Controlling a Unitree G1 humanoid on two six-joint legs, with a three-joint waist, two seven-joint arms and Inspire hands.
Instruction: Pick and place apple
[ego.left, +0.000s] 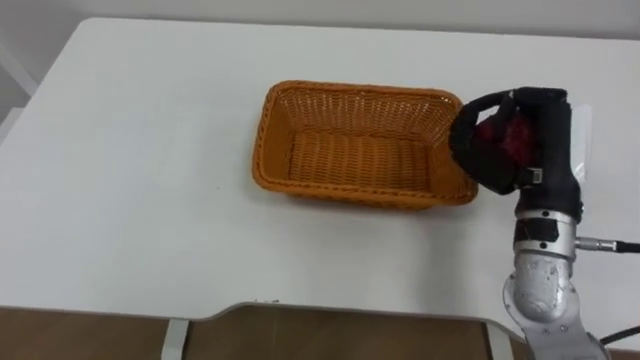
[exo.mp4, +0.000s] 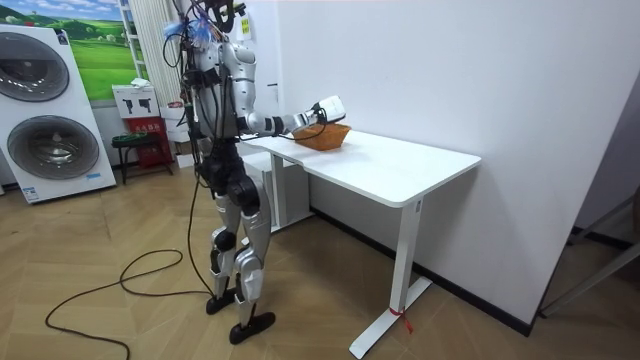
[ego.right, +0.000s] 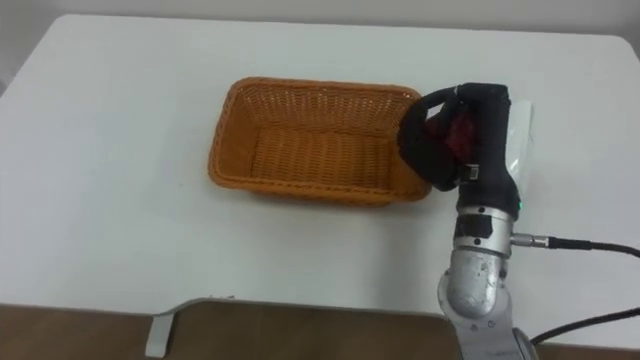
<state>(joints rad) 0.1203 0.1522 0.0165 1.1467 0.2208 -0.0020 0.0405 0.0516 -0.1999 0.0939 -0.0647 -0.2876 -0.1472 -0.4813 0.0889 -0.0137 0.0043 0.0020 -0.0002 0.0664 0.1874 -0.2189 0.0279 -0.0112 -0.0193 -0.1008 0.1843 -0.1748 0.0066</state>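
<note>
My right hand (ego.left: 512, 140) (ego.right: 462, 138) hangs over the right end of the orange wicker basket (ego.left: 300, 120) (ego.right: 250, 115), its dark fingers curled round a red apple (ego.left: 506, 137) (ego.right: 460, 132). Only a patch of the apple shows between the fingers. The basket lies on the white table (ego.left: 130, 180) and has nothing inside. In the room view I stand at the table's end with the right arm stretched out to the basket (exo.mp4: 322, 138) and the right hand (exo.mp4: 318, 112) above it.
Bare white tabletop spreads to the left of and in front of the basket. The table's near edge (ego.left: 330, 312) runs along the bottom of the eye views, with wooden floor beyond it. Washing machines (exo.mp4: 50, 100) stand behind me in the room view.
</note>
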